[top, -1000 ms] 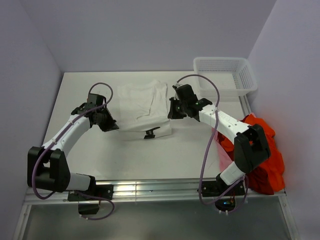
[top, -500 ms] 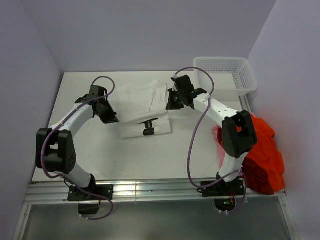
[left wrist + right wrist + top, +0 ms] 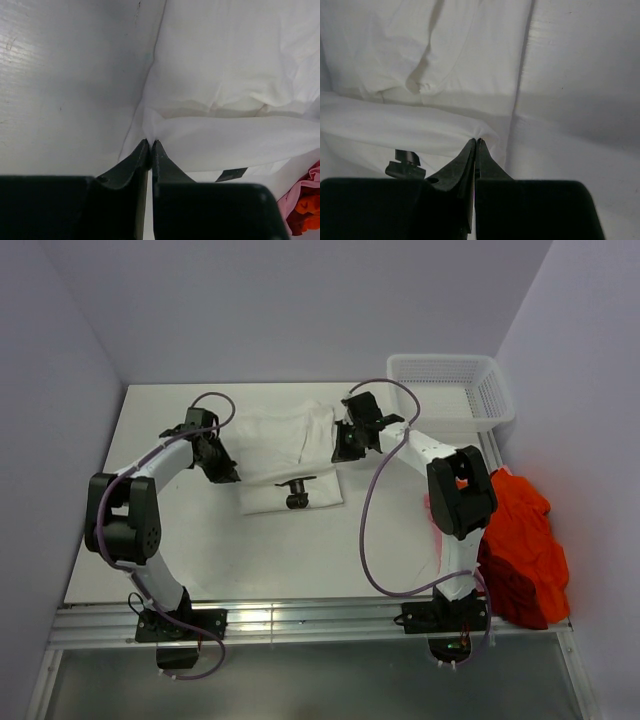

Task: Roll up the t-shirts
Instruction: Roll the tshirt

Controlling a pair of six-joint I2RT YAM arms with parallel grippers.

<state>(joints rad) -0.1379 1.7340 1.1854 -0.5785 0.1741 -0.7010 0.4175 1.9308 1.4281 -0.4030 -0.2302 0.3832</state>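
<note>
A white t-shirt [image 3: 285, 445] lies partly folded over itself at the far middle of the table, its small black print [image 3: 295, 490] on the near flap. My left gripper [image 3: 229, 476] is shut on the fold at the shirt's left edge. In the left wrist view the fingertips [image 3: 151, 142] pinch a peak of white cloth [image 3: 225, 65]. My right gripper [image 3: 342, 453] is shut on the fold at the right edge; its tips [image 3: 477, 140] nip the cloth [image 3: 420, 60] the same way. Orange-red t-shirts [image 3: 522, 540] sit heaped at the table's right edge.
A white mesh basket [image 3: 452, 390] stands at the far right corner. A bit of pink cloth [image 3: 436, 512] shows at the heap's left side, behind the right arm. Purple walls close in the back and both sides. A metal rail [image 3: 300, 618] runs along the near edge.
Both grippers have moved toward the far side, drawing the shirt's folded edge with them. The black print has shifted farther back, and both arms are stretched out more.
</note>
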